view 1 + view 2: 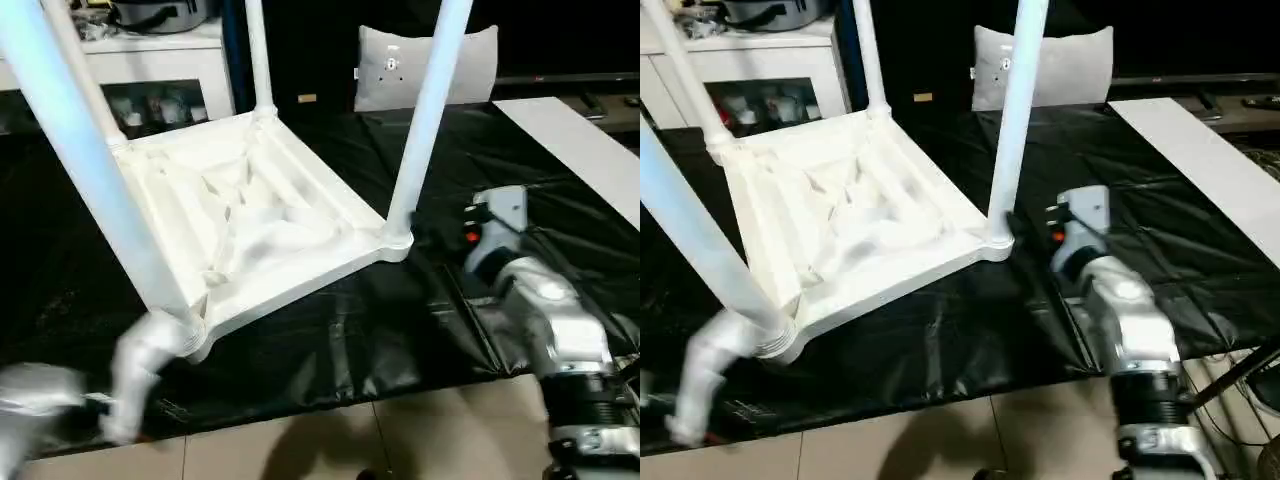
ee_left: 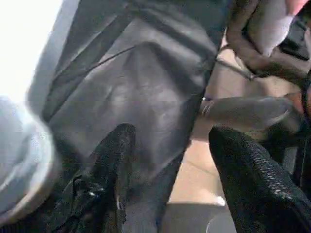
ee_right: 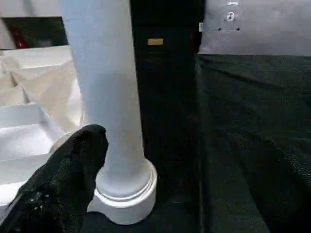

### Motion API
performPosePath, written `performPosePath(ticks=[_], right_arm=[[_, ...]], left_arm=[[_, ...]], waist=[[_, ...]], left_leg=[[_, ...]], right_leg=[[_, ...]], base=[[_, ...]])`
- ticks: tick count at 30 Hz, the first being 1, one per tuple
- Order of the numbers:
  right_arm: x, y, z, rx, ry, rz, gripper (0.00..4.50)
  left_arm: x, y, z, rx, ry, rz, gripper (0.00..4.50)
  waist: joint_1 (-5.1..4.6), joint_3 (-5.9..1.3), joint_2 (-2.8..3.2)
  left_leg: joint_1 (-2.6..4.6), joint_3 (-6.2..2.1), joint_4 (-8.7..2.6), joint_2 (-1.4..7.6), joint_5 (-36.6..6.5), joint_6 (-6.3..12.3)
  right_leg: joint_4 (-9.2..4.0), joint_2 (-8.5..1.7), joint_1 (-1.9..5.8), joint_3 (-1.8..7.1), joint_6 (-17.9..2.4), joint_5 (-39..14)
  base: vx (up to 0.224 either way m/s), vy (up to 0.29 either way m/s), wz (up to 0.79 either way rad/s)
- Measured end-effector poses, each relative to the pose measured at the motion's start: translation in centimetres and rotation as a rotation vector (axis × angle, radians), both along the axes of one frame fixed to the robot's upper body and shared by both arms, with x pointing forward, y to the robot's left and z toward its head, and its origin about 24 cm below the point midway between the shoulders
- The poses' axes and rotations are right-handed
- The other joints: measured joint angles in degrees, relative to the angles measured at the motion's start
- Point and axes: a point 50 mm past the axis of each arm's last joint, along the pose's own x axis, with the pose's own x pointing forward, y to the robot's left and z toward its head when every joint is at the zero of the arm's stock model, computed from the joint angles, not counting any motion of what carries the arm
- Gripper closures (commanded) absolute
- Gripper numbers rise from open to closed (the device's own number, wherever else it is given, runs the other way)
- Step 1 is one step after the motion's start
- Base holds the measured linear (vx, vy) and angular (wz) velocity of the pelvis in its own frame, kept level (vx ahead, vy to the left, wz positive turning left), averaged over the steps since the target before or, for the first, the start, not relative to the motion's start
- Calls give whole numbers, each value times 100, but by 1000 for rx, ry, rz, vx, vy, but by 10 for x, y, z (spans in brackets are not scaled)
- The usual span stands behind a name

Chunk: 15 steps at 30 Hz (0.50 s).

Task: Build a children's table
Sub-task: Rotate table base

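We see the children's table [image 1: 250,215] upside down at centre-left on the black-covered work surface [image 1: 560,190], all four legs [image 1: 430,100] pointing up. In our wrist views, the left gripper [image 2: 170,160] and right gripper [image 3: 63,189] stand open, empty; the latter sits beside one socket [image 3: 124,191].

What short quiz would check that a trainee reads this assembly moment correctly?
1. True or false: the table top lies with its ribbed underside facing up.
2. How many legs stand in the top's corner sockets?
3. What is the open right hand closest to? A) the base of a leg B) the grey cushion C) the white cabinet

Key: 1 true; 2 four; 3 A
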Motion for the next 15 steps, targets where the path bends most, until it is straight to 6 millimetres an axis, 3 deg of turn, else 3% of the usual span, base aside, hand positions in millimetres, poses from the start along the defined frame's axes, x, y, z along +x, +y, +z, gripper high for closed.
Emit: performPosePath(ticks=[6, 12, 15], right_arm=[[-10, 9, -16, -17, 55, 93, 0], [-28, 24, -22, -32, 94, 317, 0], [-37, 34, -26, -23, 125, 423, 0]], left_arm=[[-4, 40, 17, 87, 45, 48, 162], [-6, 64, 35, 147, 73, 73, 110], [3, 74, 50, 166, -2, 108, 90]], waist=[[10, -2, -8], [67, 0, -15], [93, 4, -9]], left_leg=[[0, 0, -16, 1, -1, -1], [5, 2, -16, 1, -1, -2], [21, 1, -10, -2, -1, -1]], right_leg=[[1, 3, -6, 2, -1, -1], [1, 4, -2, 9, -1, -1], [1, 3, 10, 12, -1, -1]], base=[[0, 0, 0], [0, 0, 0], [0, 0, 0]])
